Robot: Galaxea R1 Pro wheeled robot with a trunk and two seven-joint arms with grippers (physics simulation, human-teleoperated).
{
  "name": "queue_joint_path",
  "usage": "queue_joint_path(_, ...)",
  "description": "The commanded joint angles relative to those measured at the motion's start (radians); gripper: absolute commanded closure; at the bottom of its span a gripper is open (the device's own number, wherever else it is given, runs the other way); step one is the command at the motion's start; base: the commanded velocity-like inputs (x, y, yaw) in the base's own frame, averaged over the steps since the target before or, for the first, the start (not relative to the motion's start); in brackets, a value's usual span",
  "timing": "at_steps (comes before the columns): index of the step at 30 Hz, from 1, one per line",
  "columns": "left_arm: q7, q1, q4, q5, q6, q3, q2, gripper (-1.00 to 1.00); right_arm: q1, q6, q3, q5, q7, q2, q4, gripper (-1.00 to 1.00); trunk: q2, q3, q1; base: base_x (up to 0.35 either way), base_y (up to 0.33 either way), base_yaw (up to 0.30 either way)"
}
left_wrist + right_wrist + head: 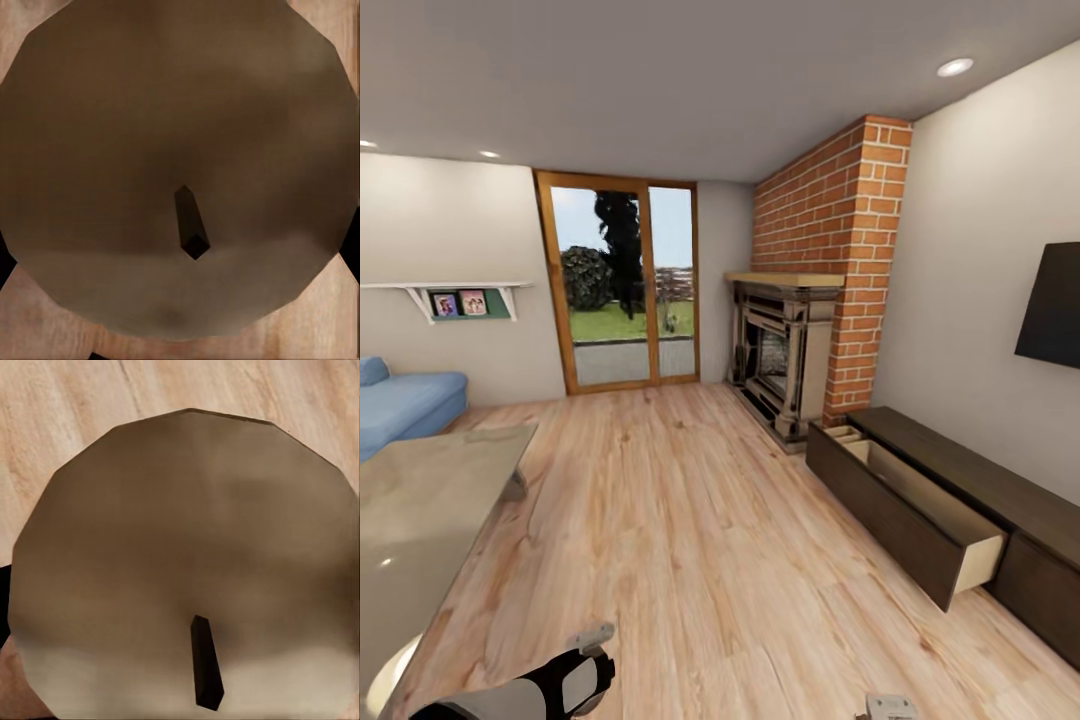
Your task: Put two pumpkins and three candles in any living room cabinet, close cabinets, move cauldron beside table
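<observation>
2 candles, 1 in L hand (pixel 180 180) & 1 in R hand (pixel 187 570), each pinched; 1 cabinet (pixel 920 510) drawer open

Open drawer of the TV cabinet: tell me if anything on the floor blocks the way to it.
Nothing visible does. The open drawer juts from the cabinet at right, bare wooden floor before it. The coffee table stands off at the left. Each wrist view shows a candle close up.

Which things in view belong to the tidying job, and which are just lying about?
Job:
cabinet, one drawer open
table
left-wrist candle
right-wrist candle

Just there:
sofa
fireplace
TV
shelf
</observation>
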Motion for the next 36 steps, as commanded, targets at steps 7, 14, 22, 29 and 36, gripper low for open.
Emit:
queue_joint_path(7,0.002,-0.002,0.001,0.005,0.003,-0.011,-0.001,1.00,0.000,0.006,0.010,-0.008,-0.004,0.000,-0.003,1.00,-0.001,-0.001,0.001,0.335,0.000,-0.173)
queue_joint_path(14,0.002,-0.001,0.001,0.005,0.003,-0.011,-0.001,1.00,0.000,0.007,0.010,-0.008,-0.004,0.000,-0.003,1.00,-0.001,0.001,0.001,0.335,0.000,-0.287)
queue_joint_path(22,0.002,-0.001,0.001,0.005,0.003,-0.011,-0.001,1.00,0.000,0.006,0.009,-0.008,-0.003,0.000,-0.003,1.00,-0.001,0.002,0.001,0.335,0.000,-0.104)
queue_joint_path(29,0.002,-0.001,0.001,0.005,0.003,-0.011,-0.001,1.00,0.000,0.006,0.009,-0.009,-0.003,0.000,-0.003,1.00,-0.001,0.002,0.001,0.335,0.000,-0.004)
queue_joint_path(36,0.002,-0.002,0.001,0.005,0.003,-0.011,-0.001,1.00,0.000,0.006,0.009,-0.009,-0.003,0.000,-0.003,1.00,-0.001,0.002,0.001,0.335,0.000,0.000)
